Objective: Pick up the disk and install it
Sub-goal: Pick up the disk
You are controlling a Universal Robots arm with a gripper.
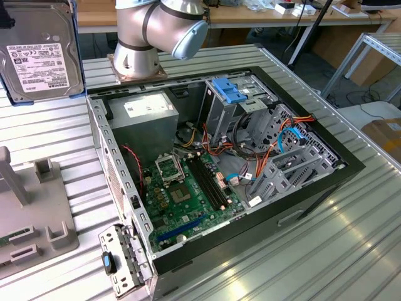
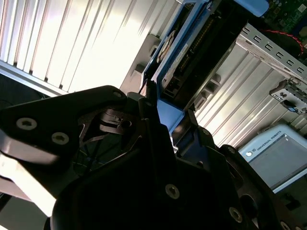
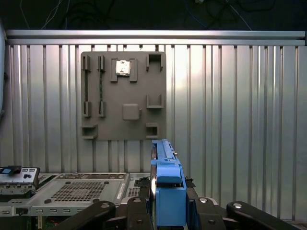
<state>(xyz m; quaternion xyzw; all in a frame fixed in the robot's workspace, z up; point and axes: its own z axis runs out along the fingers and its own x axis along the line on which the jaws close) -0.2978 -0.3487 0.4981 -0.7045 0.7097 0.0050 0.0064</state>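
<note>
- Ribbed metal table (image 1: 351, 238): underlies everything in the exterior view, with bare ribbing from three to five o'clock.
- Open computer case (image 1: 301, 210): lies on its side at the middle of the exterior view, its insides facing up.
- Arm (image 1: 156, 31): grey base and first joint planted on the table at twelve o'clock from the case.
- Grey fixture plate (image 1: 28, 216): flat on the table at eight o'clock from the case, well apart from the disk; seen face-on in the first wrist view (image 3: 110, 91), with slots and raised blocks across it.
- Power supply (image 1: 141, 119): grey box seated inside the case toward eleven o'clock.
- Motherboard (image 1: 188, 188): green, on the case floor toward six o'clock.
- Disk (image 1: 37, 53): raised off the table at ten o'clock in the exterior view, outside the case (white label side toward that camera), with the blue carrier along both sides. Dark body and blue frame reach away from the fingers in the second wrist view (image 2: 201, 52). Blue end of the carrier stands edge-on in the first wrist view (image 3: 168, 191).
- Gripper (image 2: 169, 112): black, clamped on the disk, one finger on each flat side of the blue carrier; same grip from behind in the first wrist view (image 3: 168, 206).
- Blue clip (image 1: 230, 91): tops a grey cage (image 1: 219, 116) inside the case toward one o'clock.
- Thin blue cables (image 1: 289, 135): curve among orange wires toward two o'clock in the case.
</note>
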